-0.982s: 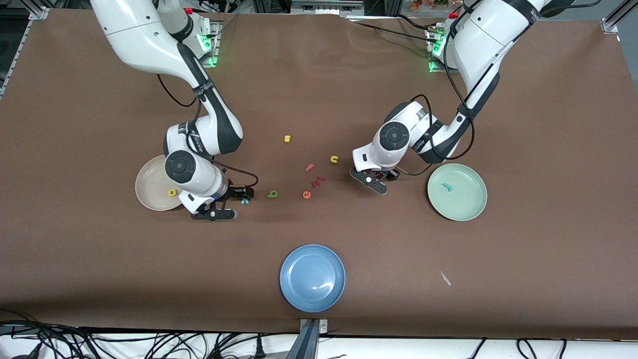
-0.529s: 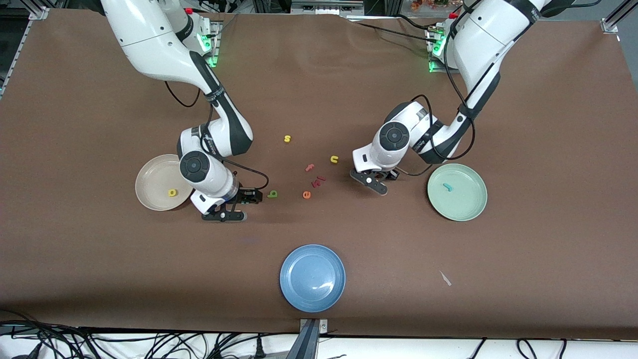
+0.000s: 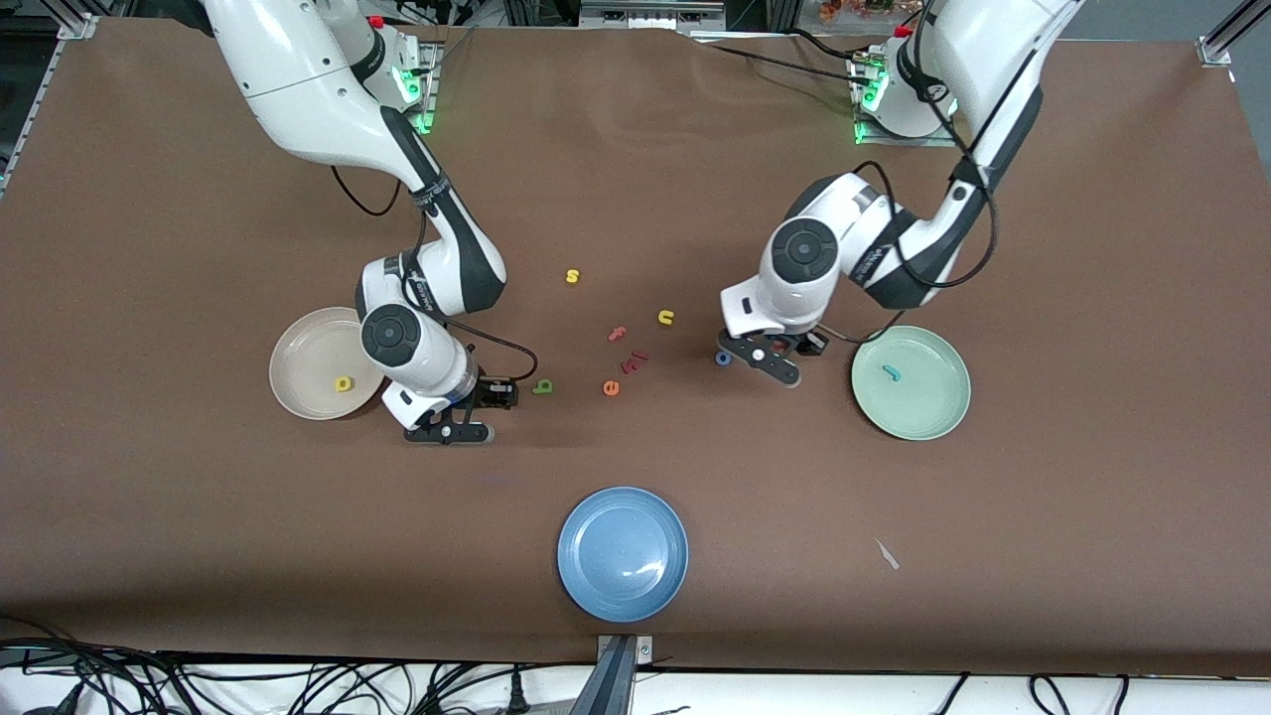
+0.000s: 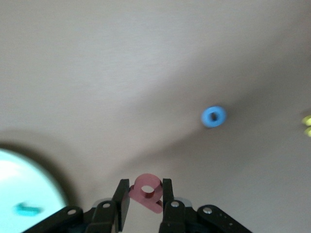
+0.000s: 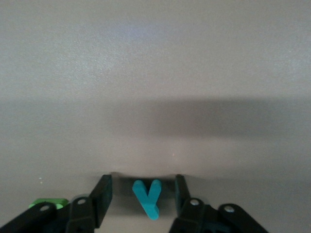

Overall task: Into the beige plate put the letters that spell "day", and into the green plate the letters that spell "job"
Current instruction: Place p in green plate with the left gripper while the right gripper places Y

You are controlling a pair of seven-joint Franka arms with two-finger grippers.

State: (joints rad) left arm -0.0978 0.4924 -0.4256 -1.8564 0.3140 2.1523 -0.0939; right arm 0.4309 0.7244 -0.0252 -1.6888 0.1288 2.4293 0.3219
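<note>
Left gripper point(image 4: 144, 204): we saw it up over the bare table between the loose letters and the green plate point(image 3: 911, 382), its fingers closed on the salmon-red "b" point(image 4: 147, 192).
Right gripper point(image 5: 143, 199): we found it low at the table just beside the beige plate point(image 3: 320, 376), its fingers standing apart on either side of the teal "y" point(image 5: 147, 196), gaps showing on both sides; we could not tell whether they touched it.
Blue "o" point(image 3: 724, 357): it lay on the table just beside the left gripper, toward the loose letters.
Teal "j" point(image 3: 892, 373): we saw it lying in the green plate.
Yellow "a" point(image 3: 344, 382): it lay in the beige plate.
Olive-green "d" point(image 3: 542, 386): it lay on the table just beside the right gripper, between it and the orange "e" point(image 3: 611, 388).
Other letters: we noted the yellow "s" point(image 3: 572, 276), the yellow "u" point(image 3: 665, 318) and the pink "f" point(image 3: 618, 334) in the middle of the table.
Blue plate point(image 3: 623, 552): it sat nearest the front camera, holding no letters.
</note>
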